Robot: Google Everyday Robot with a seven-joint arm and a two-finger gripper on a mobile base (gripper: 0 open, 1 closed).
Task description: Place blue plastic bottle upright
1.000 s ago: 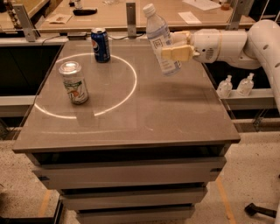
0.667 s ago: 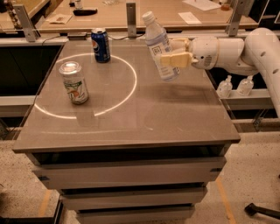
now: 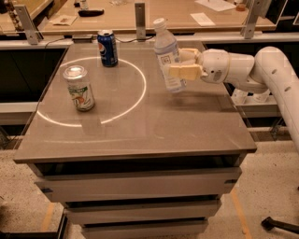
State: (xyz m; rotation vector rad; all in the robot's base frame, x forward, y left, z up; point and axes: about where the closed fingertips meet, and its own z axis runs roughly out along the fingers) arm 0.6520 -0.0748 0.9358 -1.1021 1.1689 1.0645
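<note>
The blue plastic bottle (image 3: 167,55) is clear with a white cap and a pale label. It is nearly upright, its top tilted slightly left, over the right middle of the table (image 3: 135,135). My gripper (image 3: 180,63) comes in from the right on the white arm and is shut on the bottle's lower body. The cream fingers (image 3: 185,71) clasp it front and back. The bottle's base hangs just above or at the tabletop; I cannot tell which.
A dark blue soda can (image 3: 107,48) stands at the back left. A green-and-white can (image 3: 80,87) stands at the left. A white circle (image 3: 93,93) is marked on the tabletop. Small clear pump bottles (image 3: 243,95) stand beyond the right edge. A wooden counter (image 3: 140,14) runs behind.
My gripper has carried the bottle leftward and a little lower over the table. The bottle now stands closer to upright. Both cans have stayed put.
</note>
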